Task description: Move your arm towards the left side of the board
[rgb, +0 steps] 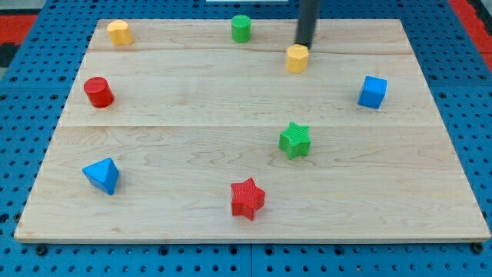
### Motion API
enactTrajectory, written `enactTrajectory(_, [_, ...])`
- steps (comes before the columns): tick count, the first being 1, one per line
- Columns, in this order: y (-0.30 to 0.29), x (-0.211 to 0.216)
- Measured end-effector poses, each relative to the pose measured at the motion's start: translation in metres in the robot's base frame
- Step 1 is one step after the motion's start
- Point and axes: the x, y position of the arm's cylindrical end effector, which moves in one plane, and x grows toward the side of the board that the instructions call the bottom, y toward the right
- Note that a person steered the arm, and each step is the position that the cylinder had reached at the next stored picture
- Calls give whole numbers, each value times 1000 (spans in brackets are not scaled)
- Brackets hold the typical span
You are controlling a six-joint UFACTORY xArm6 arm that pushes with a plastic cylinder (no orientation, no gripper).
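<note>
My tip point(304, 45) is at the view's top, right of centre, just above and touching or nearly touching the yellow hexagonal block point(297, 58). The green cylinder point(241, 28) stands to the tip's left at the top edge. On the board's left side are the yellow block point(118, 32) at the top corner, the red cylinder point(98, 91) below it and the blue triangular block point(102, 175) lower down. The wooden board point(184, 100) lies flat.
A blue cube point(372, 91) sits at the right. A green star point(295, 140) is below the tip at mid-board. A red star point(247, 198) is near the bottom edge. Blue pegboard point(46, 254) surrounds the board.
</note>
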Motion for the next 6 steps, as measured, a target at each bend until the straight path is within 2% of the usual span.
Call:
enactTrajectory(2, [-53,6])
enactTrajectory(3, [-66,39])
enactTrajectory(4, [-47,37])
enactTrajectory(6, [-229,18])
